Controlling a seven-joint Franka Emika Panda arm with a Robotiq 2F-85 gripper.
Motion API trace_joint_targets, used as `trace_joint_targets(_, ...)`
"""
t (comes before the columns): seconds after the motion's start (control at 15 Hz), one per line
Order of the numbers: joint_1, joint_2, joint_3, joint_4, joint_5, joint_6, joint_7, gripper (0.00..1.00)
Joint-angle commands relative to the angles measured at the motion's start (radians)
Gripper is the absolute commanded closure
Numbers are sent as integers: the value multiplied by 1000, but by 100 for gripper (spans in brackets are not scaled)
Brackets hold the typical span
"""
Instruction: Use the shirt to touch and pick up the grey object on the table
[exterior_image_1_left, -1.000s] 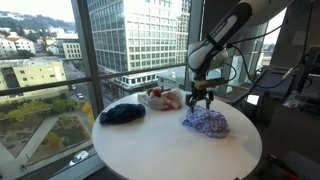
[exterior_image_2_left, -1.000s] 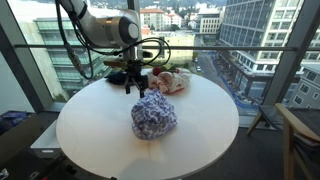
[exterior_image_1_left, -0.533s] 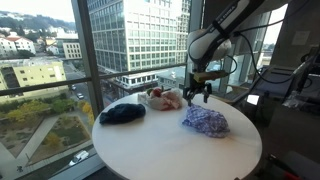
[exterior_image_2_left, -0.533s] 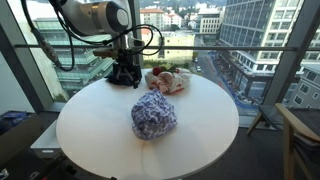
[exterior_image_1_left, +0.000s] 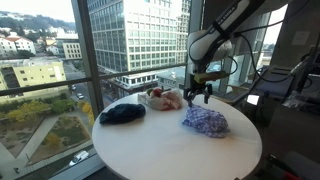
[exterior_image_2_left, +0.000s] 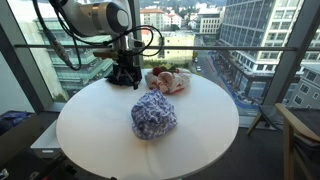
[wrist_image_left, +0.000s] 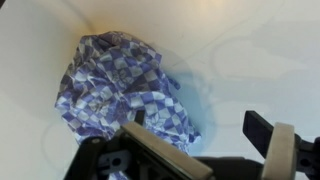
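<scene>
The shirt, a crumpled blue-and-white checked cloth, lies on the round white table. It also shows in an exterior view and at the left of the wrist view. My gripper hangs above the table just behind the shirt, apart from it, and also shows in an exterior view. In the wrist view the gripper is open and empty, with bare table between the fingers. I see no clearly grey object.
A dark blue cloth bundle and a pink-and-white bundle lie at the table's window side, also in an exterior view. Glass windows and a railing stand close behind the table. A chair stands beside it.
Since one second ago my gripper has risen and drawn back from the shirt toward the window. It has moved only slightly in the last half second. The shirt lies as before.
</scene>
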Motion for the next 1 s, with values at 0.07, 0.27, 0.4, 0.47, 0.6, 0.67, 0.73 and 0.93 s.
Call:
trace_joint_targets(0.07,-15,-19,-10,-43,-87,58,-28,0)
trace_joint_targets(0.27,-30,-34,-30,-74,-247,71,-114,0)
trace_joint_targets(0.4,-57,-23,-31,-82,-274,86,-232,0)
trace_joint_targets(0.47,-72,-12,-33,-84,-282,122,-288,0)
trace_joint_targets(0.6,-101,6,-31,-78,-265,166,-420,0)
trace_joint_targets(0.67,-116,15,-26,-73,-245,183,-496,0)
trace_joint_targets(0.73,-130,23,-21,-66,-228,199,-568,0)
trace_joint_targets(0.93,-165,52,-1,-45,-165,217,-788,0)
